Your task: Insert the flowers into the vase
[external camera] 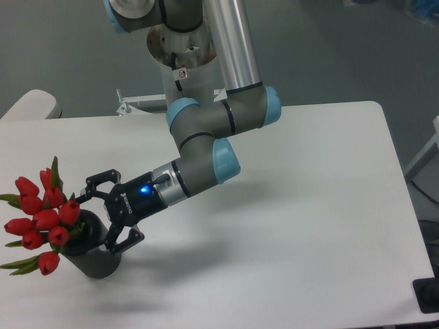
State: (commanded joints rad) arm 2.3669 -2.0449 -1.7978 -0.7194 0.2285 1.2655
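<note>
The flowers [42, 221], a bunch of red tulip buds with green leaves, lean out to the left at the table's front left. Their stems run down into the top of the vase [97, 259], a dark grey cylinder standing upright. My gripper [93, 223] reaches in from the right at the level of the vase's mouth. Its jaws are spread wide, one finger [96, 184] above and behind the stems, the other [122, 241] against the vase's near right side. Nothing is clamped between them. The vase's opening is partly hidden by the buds and the gripper.
The white table [288, 226] stretches to the right. The arm's elbow [219, 130] hangs over the table's middle back. A metal bracket [137, 104] sits at the back edge near the arm's base, and a pale rounded object [31, 104] at the far left.
</note>
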